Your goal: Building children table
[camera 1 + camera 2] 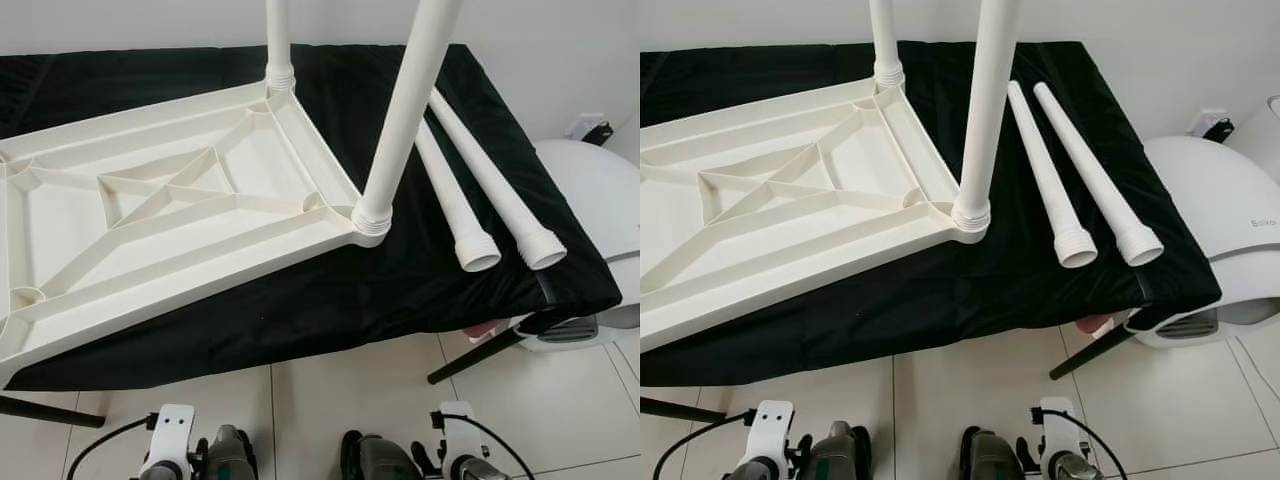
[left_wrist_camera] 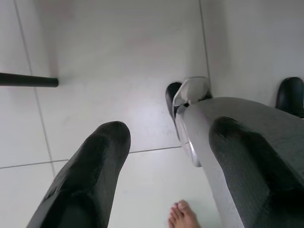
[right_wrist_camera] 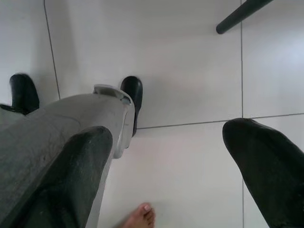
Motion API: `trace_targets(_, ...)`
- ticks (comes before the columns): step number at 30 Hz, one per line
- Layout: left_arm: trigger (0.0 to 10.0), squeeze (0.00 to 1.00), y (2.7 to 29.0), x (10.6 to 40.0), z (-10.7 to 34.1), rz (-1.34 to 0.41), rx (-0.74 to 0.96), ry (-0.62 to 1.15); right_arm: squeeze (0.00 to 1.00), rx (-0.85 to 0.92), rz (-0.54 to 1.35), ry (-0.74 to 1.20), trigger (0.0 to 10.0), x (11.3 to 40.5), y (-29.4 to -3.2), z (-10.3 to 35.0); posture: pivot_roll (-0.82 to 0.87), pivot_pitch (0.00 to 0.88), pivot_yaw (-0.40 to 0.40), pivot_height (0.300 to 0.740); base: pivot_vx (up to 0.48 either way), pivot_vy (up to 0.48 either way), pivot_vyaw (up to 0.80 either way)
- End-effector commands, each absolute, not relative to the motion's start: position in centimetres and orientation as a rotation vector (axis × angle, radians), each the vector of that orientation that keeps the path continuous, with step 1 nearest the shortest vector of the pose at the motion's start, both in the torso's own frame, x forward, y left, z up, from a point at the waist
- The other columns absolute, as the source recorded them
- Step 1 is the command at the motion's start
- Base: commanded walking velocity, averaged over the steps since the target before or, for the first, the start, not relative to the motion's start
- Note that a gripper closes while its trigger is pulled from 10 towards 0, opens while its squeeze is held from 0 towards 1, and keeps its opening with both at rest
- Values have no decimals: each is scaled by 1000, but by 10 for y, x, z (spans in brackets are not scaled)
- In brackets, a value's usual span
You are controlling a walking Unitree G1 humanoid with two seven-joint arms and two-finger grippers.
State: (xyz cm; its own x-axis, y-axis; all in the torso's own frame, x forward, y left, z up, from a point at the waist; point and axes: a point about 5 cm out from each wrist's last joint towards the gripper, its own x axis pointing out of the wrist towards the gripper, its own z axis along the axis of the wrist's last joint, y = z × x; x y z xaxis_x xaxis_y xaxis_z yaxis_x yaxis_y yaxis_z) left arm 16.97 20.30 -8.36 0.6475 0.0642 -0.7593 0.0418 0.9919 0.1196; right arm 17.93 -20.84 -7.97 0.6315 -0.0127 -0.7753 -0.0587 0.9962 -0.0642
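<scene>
The white plastic tabletop (image 1: 170,215) lies upside down on a table draped in black cloth (image 1: 330,300). Two white legs stand upright in its right-hand corner sockets, one at the far corner (image 1: 278,45) and one at the near corner (image 1: 405,120). Two loose legs (image 1: 455,205) (image 1: 495,180) lie side by side on the cloth to the right, threaded ends toward me. Both arms hang low in front of the table. My left gripper (image 2: 170,128) is open over the floor tiles with nothing between its fingers. My right gripper (image 3: 167,129) is open over the tiles and holds nothing.
A white rounded appliance (image 1: 590,195) stands on the floor at the right, close to the table's corner. Black table legs (image 1: 470,358) (image 1: 45,412) slant out over the white tiles. A person's bare toes (image 2: 183,216) are on the floor close behind my legs.
</scene>
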Motion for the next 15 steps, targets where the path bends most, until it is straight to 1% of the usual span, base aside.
trace_targets(1,10000,0,201,155,-92,100,211,939,0,-78,27,946,10000,165,-202,-88,19,87,12,740,0,0,0)
trace_targets(5,10000,0,192,160,-92,79,203,942,0,-84,38,951,10000,164,-198,-89,16,52,13,740,0,0,0)
trace_targets(7,10000,0,191,160,-92,78,202,944,0,-84,37,951,10000,164,-198,-89,16,52,13,740,0,0,0)
trace_targets(9,10000,0,184,164,-92,64,160,952,0,-94,49,950,10000,166,-195,-89,14,8,7,740,0,0,0)
trace_targets(15,10000,0,174,165,-93,27,115,980,0,-116,77,950,10000,170,-192,-88,13,0,11,740,0,0,0)
